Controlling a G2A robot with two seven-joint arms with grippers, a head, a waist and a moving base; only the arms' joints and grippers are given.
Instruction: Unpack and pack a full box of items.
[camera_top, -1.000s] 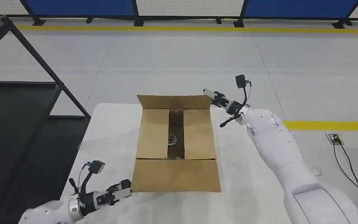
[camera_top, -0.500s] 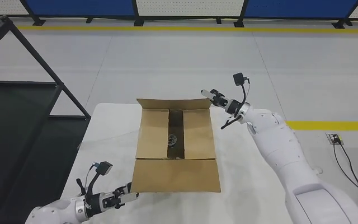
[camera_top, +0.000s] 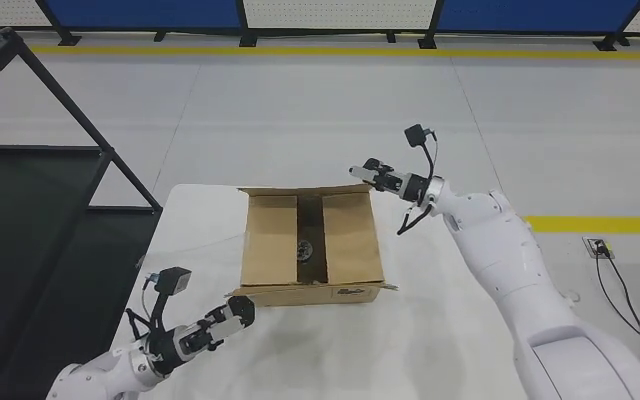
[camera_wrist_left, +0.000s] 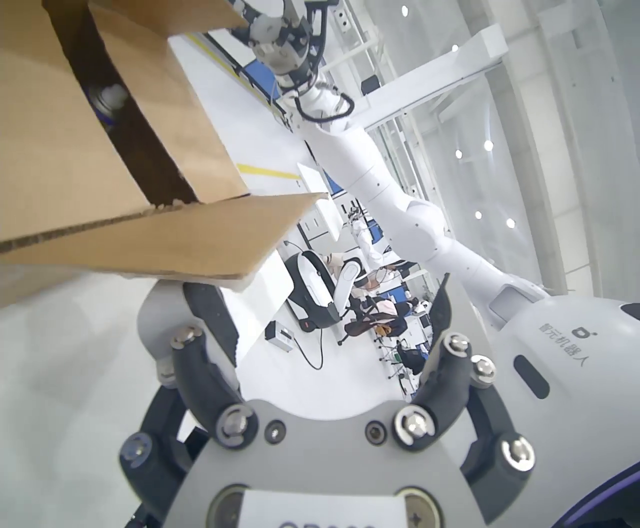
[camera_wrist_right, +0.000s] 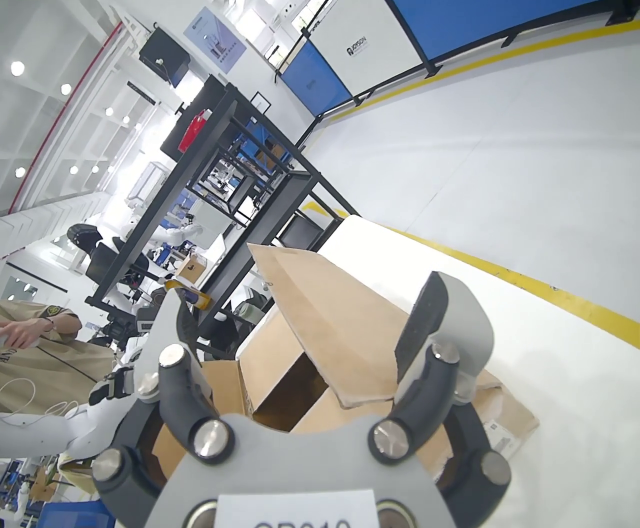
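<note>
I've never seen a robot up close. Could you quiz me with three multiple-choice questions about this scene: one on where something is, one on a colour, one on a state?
1. Where does the box stand?
A. on the floor
B. on the white table
C. on a black rack

2. What colour is the box?
A. brown
B. blue
C. red

3. How is the right gripper?
A. shut on a bottle
B. shut on nothing
C. open, astride a box flap

Answers:
1 B: white tabletop shows all around the box.
2 A: it is plain brown cardboard.
3 C: the right wrist view shows its fingers apart, with the flap between them.
</note>
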